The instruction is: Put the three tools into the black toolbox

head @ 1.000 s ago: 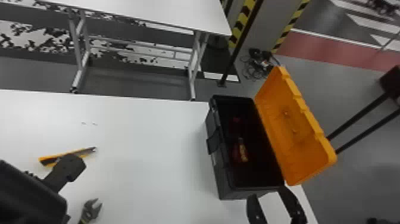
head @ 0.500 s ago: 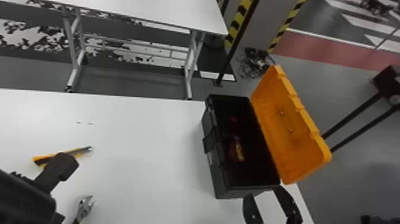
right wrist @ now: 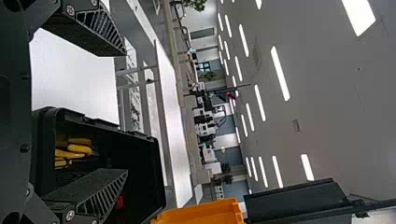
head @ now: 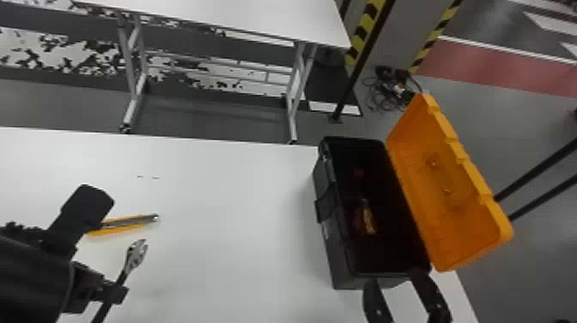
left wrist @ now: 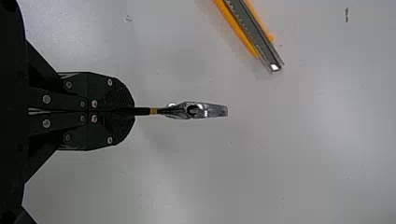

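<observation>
Over the table's left side, the wrench has moved closer to the cutter.

On the white table (head: 223, 279), the yellow utility knife with a grey metal blade (head: 129, 222) lies where it was, partly covered by the left arm; just beside it, the left gripper (head: 116, 294) stays clamped on the dark handle of the silver-headed adjustable wrench (head: 135, 254), which has travelled up the head view since half a second ago. Farther right, the open black plastic toolbox (head: 341, 270) keeps its spot, a yellow-and-red tool (head: 368, 219) inside and its orange lid (head: 429, 214) tipped back. At its near end, the right gripper (head: 396, 282) remains spread wide, with nothing between its fingers.
</observation>
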Robot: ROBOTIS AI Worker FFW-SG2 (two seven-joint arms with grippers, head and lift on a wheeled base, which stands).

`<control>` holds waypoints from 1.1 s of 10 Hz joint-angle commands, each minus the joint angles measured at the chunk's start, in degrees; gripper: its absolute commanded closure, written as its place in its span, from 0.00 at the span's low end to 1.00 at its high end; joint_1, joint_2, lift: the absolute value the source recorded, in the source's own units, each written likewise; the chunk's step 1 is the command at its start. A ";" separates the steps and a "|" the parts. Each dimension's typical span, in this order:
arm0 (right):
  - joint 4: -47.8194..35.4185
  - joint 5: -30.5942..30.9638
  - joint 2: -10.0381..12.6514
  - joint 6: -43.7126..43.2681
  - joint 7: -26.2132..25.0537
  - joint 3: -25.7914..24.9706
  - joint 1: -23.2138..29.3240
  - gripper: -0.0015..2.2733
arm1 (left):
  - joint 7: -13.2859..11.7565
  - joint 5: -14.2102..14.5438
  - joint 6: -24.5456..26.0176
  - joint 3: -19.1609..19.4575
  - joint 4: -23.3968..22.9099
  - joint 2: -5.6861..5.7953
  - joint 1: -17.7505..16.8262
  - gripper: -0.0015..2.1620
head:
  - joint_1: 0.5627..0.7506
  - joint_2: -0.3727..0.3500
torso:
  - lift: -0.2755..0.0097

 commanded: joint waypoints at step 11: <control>-11.43 10.45 0.88 31.78 -0.88 3.43 -5.44 0.05 | 0.95 25.65 0.07 18.30 -5.95 -6.72 8.77 0.78 | 0.70 0.33 | 0.79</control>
